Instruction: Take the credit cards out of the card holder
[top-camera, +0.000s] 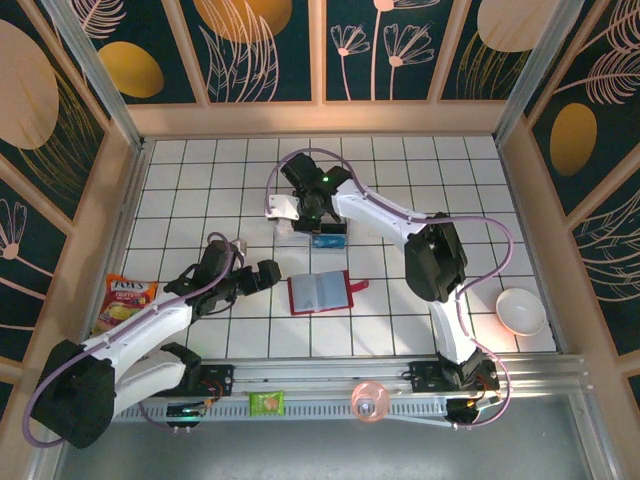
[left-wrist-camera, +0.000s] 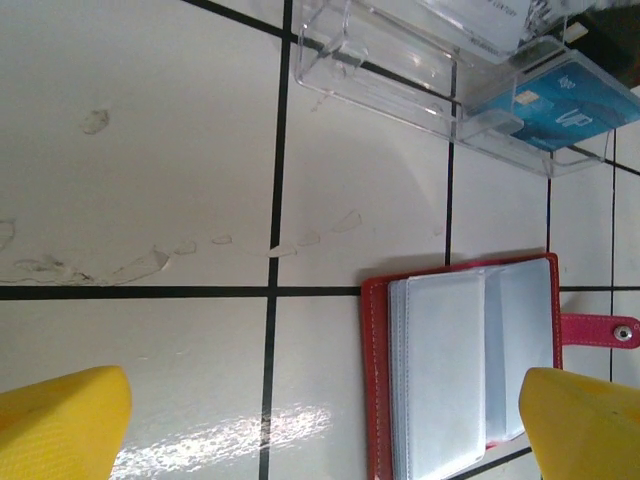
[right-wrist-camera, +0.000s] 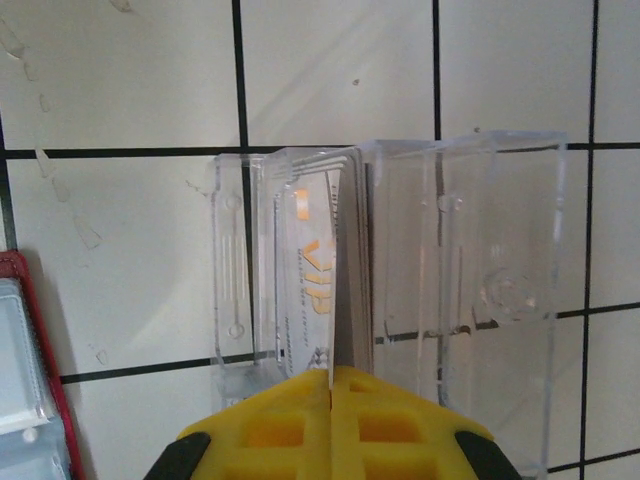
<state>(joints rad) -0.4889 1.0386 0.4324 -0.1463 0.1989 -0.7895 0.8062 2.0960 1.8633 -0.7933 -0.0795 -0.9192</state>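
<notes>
1 card (right-wrist-camera: 345, 285) stands pinched in the right fingers (right-wrist-camera: 328, 392) inside the clear box (right-wrist-camera: 470, 300); left fingers (top-camera: 267, 273) gape wide, empty, beside the card holder's (left-wrist-camera: 376, 380) left edge on open desk (left-wrist-camera: 150, 150).

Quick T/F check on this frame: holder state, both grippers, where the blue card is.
1. The card holder lies open on the table. True.
2. The left gripper is shut. False: its fingers stand wide apart and hold nothing.
3. The right gripper is closed over the clear box. True. It appears to pinch a card edge-on.
4. The blue card sits in the card holder's sleeves. False: it lies in the clear box, apart from the holder.
</notes>
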